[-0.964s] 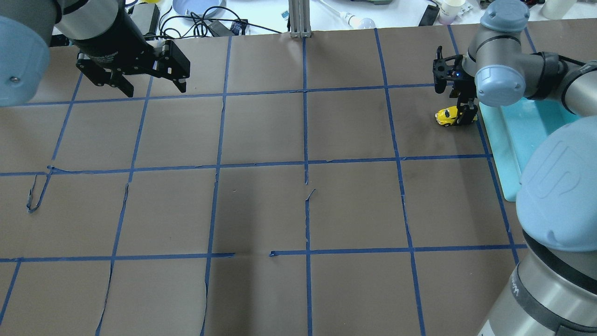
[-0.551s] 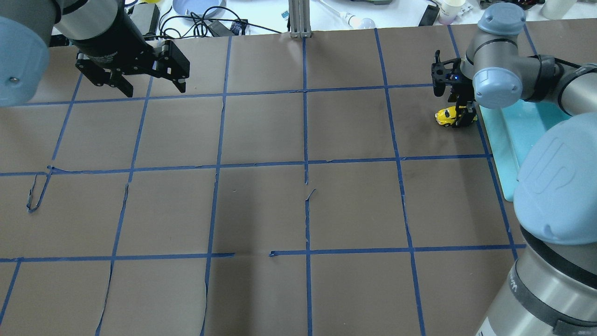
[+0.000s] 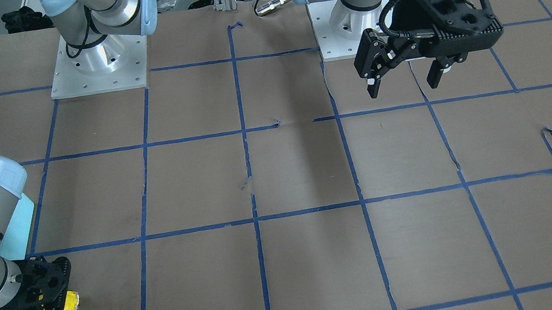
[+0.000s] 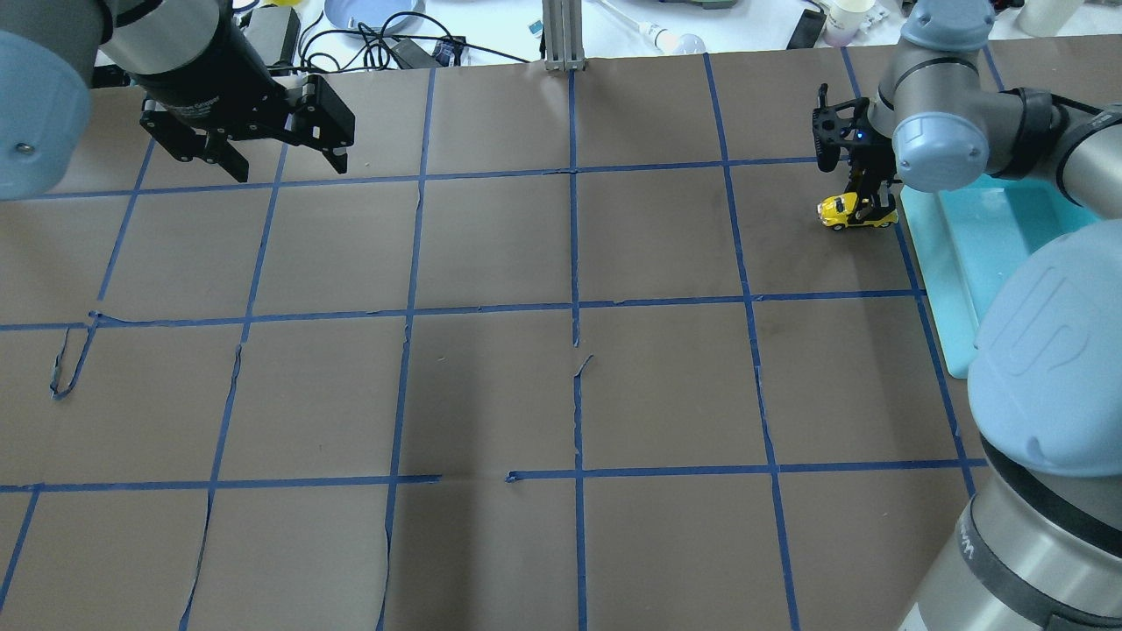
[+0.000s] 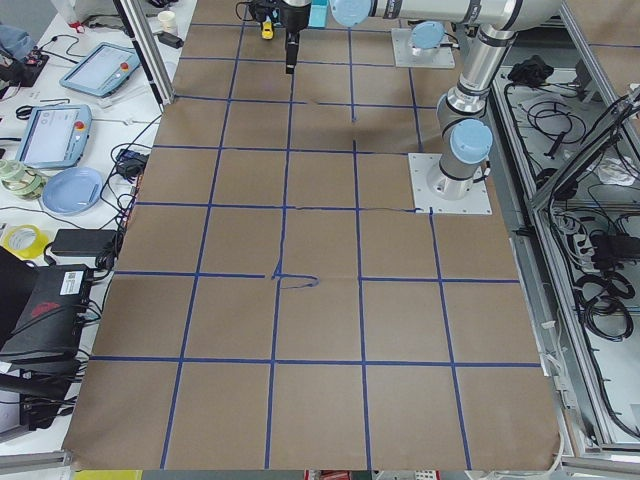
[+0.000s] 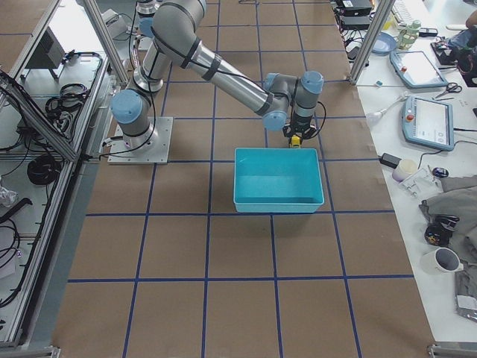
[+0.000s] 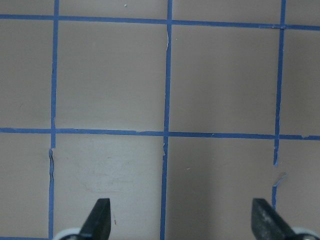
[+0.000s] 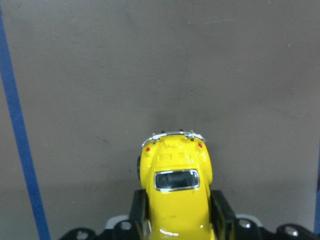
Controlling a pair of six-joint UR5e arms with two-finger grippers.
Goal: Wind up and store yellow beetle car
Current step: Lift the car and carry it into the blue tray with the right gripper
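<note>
1. Right wrist-mounted view: the yellow beetle car (image 8: 175, 195) sits between the two black fingers (image 8: 140, 210) of the right gripper (image 4: 872, 210). The fingers press on its flanks, so that gripper is clamped on the car.
2. The end of the car with a chrome bumper and two red dots sticks out past the fingertips, over bare brown paper. There is a dark shadow just under that end. I cannot tell whether the wheels touch the paper.
3. From the overhead camera, the car (image 4: 841, 210) is at the far right of the table (image 4: 491, 245), just beside the teal bin (image 4: 942, 289). It is outside the bin, with its free end pointing away from the rim.
4. The side camera on the robot's right shows the bin (image 6: 279, 203) lying nearer the camera than the car (image 6: 295, 139), with the right arm reaching out to the car.
5. The left gripper (image 4: 289, 166) hangs well apart from all this, above the table, well in from its corners. Its fingers are spread wide with nothing between them, and its own camera sees only paper and blue tape lines (image 7: 167, 90) below.
</note>
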